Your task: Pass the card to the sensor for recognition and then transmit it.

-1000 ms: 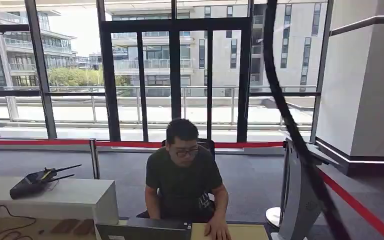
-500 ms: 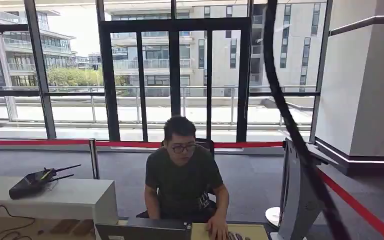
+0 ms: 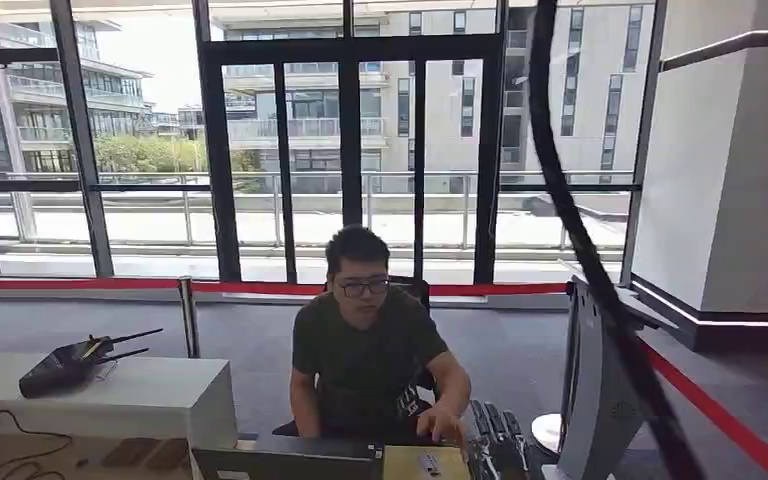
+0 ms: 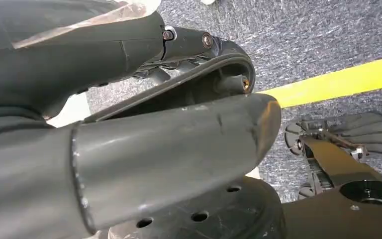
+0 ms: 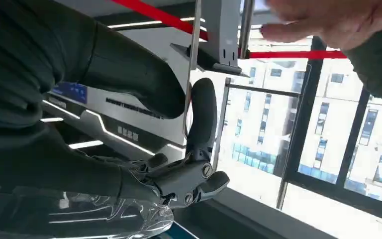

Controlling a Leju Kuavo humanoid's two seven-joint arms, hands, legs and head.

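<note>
- Glass-walled lobby; person (image 3: 365, 350) behind tabletop (image 3: 400, 468).
- Right hand (image 3: 495, 445) pinches card (image 5: 193, 59); probably handover, person's hand (image 3: 447, 425) at upper right.
- Next: reach closer, release.
- Left hand (image 4: 169, 149): grip unclear.

Daylight enters through the glass wall (image 3: 350, 150), which I see slightly overexposed at the sky; the interior foreground reads dimmer. A blurred dark cable (image 3: 580, 240) crosses close to my head camera. In my right wrist view the person's hand (image 5: 338, 20) is motion-blurred against backlit windows; my left wrist view is evenly lit, with soft sheen on its near surfaces.
</note>
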